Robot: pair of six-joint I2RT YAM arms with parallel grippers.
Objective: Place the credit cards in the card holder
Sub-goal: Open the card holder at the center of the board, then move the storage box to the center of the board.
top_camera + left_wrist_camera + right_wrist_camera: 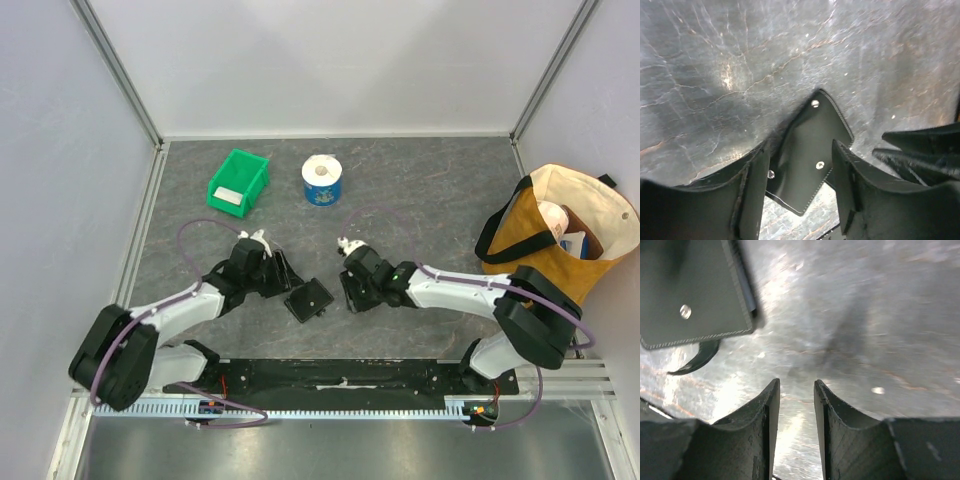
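The card holder point(308, 300), a small black wallet with silver snaps, lies flat on the table between my two arms. My left gripper point(288, 280) is at its left edge. In the left wrist view the card holder point(810, 150) lies under and between the parted fingers of the left gripper point(801, 147), which is open and not squeezing it. My right gripper point(348, 293) is just right of the wallet, and in its wrist view the right gripper point(796, 382) is open over bare table, with the card holder point(690, 290) at upper left. A white card point(228, 197) lies in the green bin. No black card shows.
The green bin point(250, 170) stands at the back left, with a blue-and-white tape roll point(322, 180) beside it. A tan tote bag point(560, 235) with items inside stands at the right edge. Grey walls enclose the table.
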